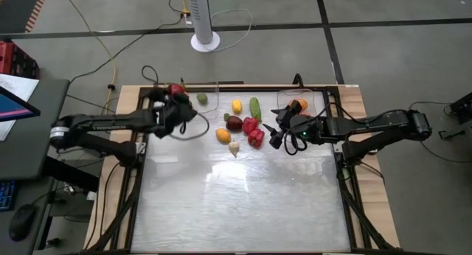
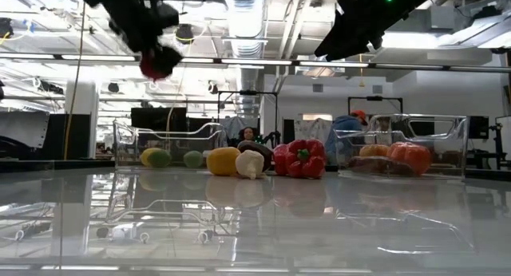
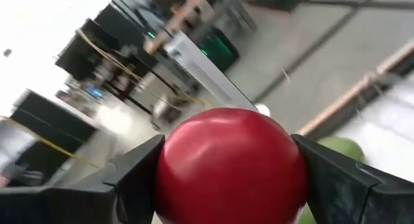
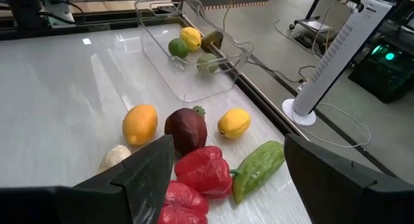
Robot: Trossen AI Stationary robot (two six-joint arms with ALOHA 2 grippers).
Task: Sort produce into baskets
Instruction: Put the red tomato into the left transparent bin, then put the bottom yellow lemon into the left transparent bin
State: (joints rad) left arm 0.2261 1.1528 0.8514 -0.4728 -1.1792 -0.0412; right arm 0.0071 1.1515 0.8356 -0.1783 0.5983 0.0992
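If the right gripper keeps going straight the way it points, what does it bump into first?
Probably the red pepper: it lies between the right gripper's open fingers, just ahead. Depth is uncertain.

Two black jointed arms, looped black cables, green indicator light.

Two clear baskets (image 1: 198, 100), two red peppers (image 4: 202, 172), one green cucumber (image 4: 257, 168)

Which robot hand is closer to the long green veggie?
The right gripper. Its open jaws hover beside the loose pile where the long green vegetable lies. The left gripper holds a red fruit over the left basket.
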